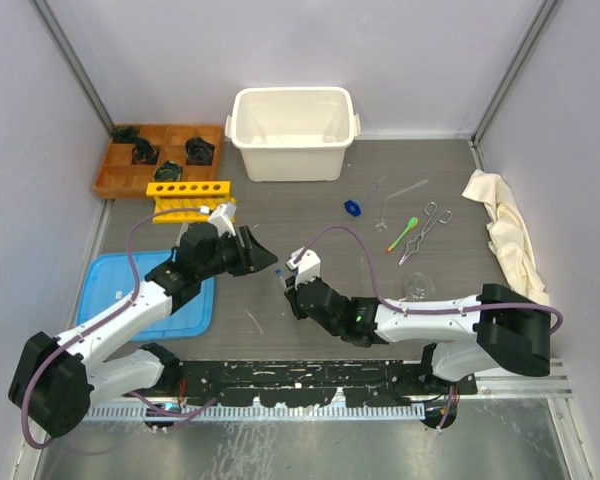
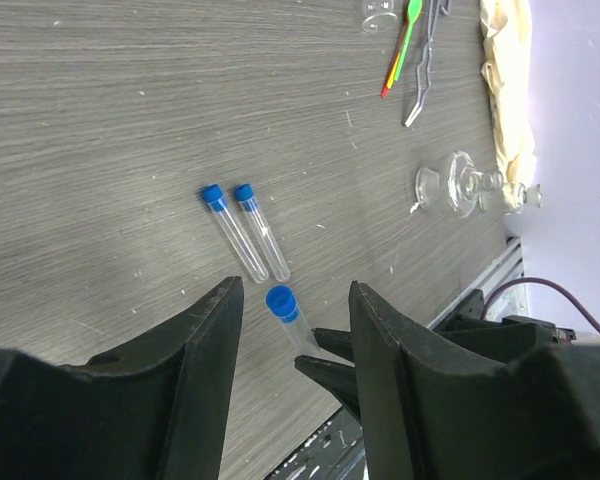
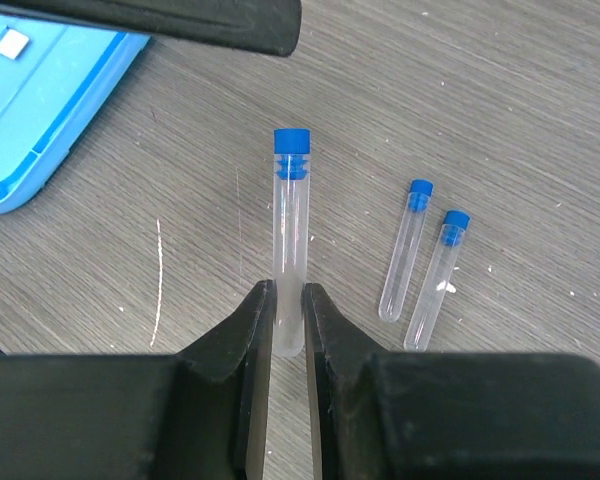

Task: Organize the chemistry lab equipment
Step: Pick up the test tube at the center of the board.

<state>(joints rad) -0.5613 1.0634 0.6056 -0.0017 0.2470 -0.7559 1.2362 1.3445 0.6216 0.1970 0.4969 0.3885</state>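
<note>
Since my right gripper (image 3: 287, 300) is closed down to a narrow slot on the capped tube (image 3: 291, 220), pinching its rounded closed end with most of the glass standing out beyond the fingertips, handling is the first note: thin clear glass, light, stiff, smooth enough to slide between hard pads, brittle if squeezed or knocked. Grip force should be modest, I judge. A hold nearer mid-length would curb swing, though the present low hold leaves the upper barrel free for a second gripper. Long axis runs straight on from my fingers; the blue cap (image 3: 292, 142) leads, pointing away from my wrist toward the left edge of the table (image 1: 300, 205), the closed end back in my jaws. Tube sits about midway along the table's width, closer to the near edge than the far one, and looks lifted off the surface rather than resting on it. Facing the cap, my left gripper (image 2: 295, 290) is spread wide with nothing in it, fingers either side of the tube's line but not touching it. Two loose tubes (image 3: 404, 255) lie flat just beside the held one, parallel to each other, caps pointing the same general way as its cap. Farther out, the yellow rack (image 1: 188, 190) sits toward the far left corner, and the flask (image 2: 460, 187), forceps (image 1: 425, 228) and green spoon (image 1: 410, 223) lie toward the right edge.
</note>
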